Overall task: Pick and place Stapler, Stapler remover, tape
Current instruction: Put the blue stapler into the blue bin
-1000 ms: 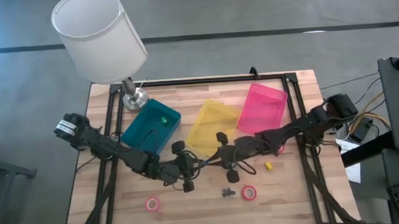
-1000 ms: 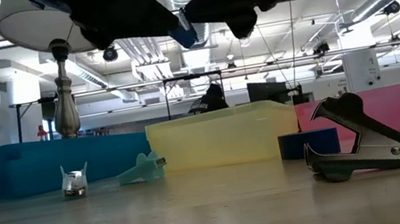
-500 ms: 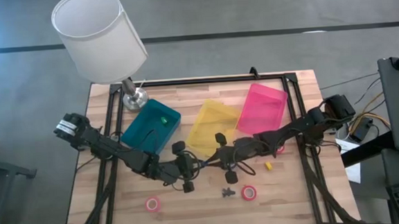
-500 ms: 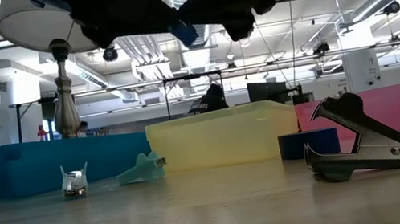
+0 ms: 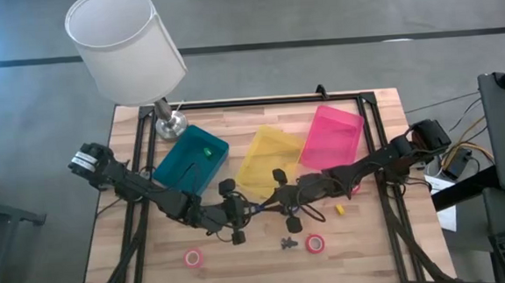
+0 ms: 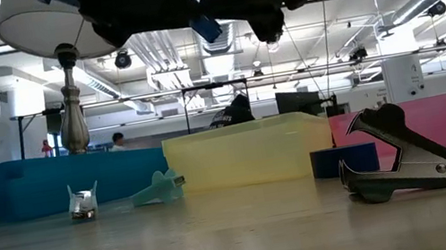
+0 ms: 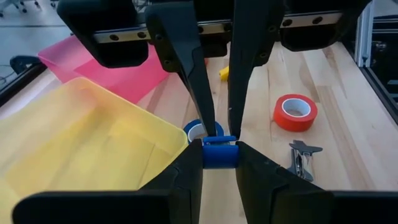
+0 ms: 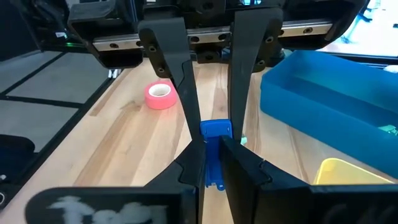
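Both jaws clenched one small blue stapler (image 7: 219, 153) just beside the yellow bin (image 5: 270, 161): left gripper (image 5: 250, 209), right gripper (image 5: 269, 206) facing.

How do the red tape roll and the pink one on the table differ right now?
The red tape roll lies near the table's right front, next to the staple remover; the pink tape roll lies alone at the left front. Red is darker. Both lie flat with open centres, untouched.
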You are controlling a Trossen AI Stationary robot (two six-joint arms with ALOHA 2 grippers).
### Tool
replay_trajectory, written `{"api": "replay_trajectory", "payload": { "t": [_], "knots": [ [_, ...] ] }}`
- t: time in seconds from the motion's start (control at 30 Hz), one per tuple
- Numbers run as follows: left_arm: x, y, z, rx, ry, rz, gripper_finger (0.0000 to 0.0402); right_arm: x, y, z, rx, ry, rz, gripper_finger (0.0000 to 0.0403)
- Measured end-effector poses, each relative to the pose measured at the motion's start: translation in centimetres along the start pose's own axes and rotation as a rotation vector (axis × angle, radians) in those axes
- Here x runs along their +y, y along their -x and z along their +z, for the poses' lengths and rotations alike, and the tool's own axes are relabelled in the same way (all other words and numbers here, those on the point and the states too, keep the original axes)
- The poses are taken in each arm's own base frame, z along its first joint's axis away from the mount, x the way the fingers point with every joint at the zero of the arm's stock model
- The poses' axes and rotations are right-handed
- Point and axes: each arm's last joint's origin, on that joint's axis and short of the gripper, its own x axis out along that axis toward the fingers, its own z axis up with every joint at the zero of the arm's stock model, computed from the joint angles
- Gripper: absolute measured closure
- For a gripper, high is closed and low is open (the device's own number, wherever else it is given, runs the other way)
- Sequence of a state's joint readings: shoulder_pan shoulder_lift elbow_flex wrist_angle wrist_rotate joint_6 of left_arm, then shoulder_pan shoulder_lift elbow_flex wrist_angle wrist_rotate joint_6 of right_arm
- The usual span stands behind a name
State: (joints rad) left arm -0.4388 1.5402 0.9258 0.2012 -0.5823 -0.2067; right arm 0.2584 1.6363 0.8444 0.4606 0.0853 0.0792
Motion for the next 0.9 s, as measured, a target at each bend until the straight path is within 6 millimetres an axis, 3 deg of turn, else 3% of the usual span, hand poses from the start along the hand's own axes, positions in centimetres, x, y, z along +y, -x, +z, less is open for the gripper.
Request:
{"api": "replay_trajectory", "payload": {
  "t": [0.6,0.9],
  "knots": [
    [0.44,-0.15,-0.22,0.038,-0.013,0.022,0.0321,0.11,0.19,0.10,0.004,0.006,-0.008,0.0360],
    [0.57,-0.17,-0.34,0.051,-0.006,0.036,0.0321,0.42,0.98,0.11,0.072,0.096,-0.009,0.0350]
  ]
}}
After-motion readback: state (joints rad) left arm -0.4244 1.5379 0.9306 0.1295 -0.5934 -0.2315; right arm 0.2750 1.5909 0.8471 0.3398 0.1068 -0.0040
